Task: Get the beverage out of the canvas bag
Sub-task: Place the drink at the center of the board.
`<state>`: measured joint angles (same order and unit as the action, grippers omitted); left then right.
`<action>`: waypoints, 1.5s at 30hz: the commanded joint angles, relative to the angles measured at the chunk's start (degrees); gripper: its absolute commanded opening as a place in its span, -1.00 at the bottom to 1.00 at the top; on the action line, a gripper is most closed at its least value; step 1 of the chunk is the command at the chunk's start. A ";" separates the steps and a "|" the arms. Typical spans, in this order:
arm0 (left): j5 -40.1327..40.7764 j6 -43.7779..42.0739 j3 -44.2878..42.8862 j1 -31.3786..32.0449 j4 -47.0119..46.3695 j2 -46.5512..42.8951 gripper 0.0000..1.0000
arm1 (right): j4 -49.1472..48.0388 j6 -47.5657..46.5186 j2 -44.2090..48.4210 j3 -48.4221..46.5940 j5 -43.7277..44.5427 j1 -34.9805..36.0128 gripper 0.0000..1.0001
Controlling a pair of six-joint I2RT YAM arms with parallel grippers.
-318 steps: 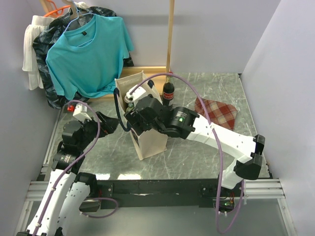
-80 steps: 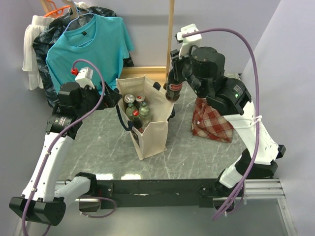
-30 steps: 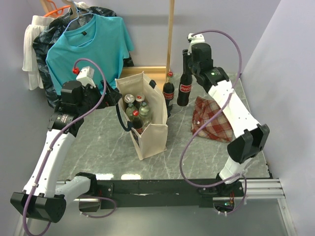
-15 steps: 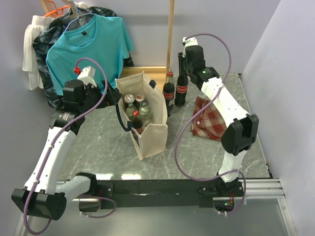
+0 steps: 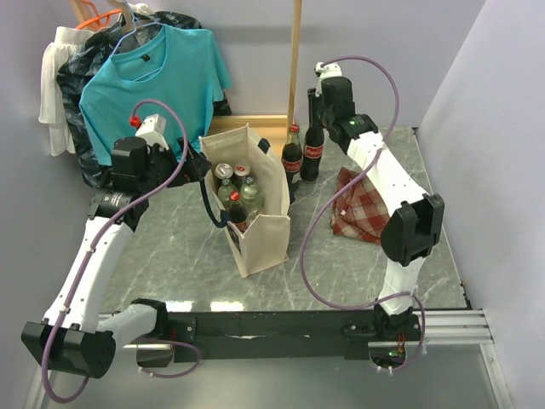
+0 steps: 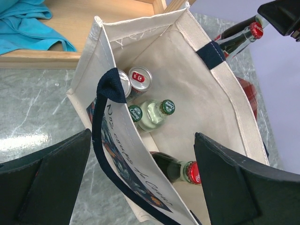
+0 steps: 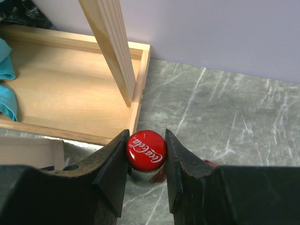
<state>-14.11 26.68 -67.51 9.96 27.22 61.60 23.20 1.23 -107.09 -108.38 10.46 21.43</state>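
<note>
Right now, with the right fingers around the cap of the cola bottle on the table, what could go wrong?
The right gripper holds the cola bottle only by its cap, close beside a second cola bottle; a sideways pull on release may topple both.
The wooden post stands close to the fingers; rising carelessly could strike it.
</note>
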 commanded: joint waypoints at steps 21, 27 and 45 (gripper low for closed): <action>0.31 0.31 0.71 -0.02 -2.61 0.01 0.93 | -8.09 -0.18 -1.10 -9.66 -1.23 -0.25 -1.00; -0.13 0.57 0.97 -0.02 -2.88 -0.43 0.93 | -6.68 0.26 -0.49 -8.78 -2.28 -0.25 -1.00; -3.29 0.66 1.59 0.06 -3.41 -1.22 0.93 | -5.89 2.28 1.88 -4.12 -2.90 0.19 -0.73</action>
<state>-15.27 26.89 -66.04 9.96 26.39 61.69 27.27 1.87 -110.69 -111.98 7.88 21.45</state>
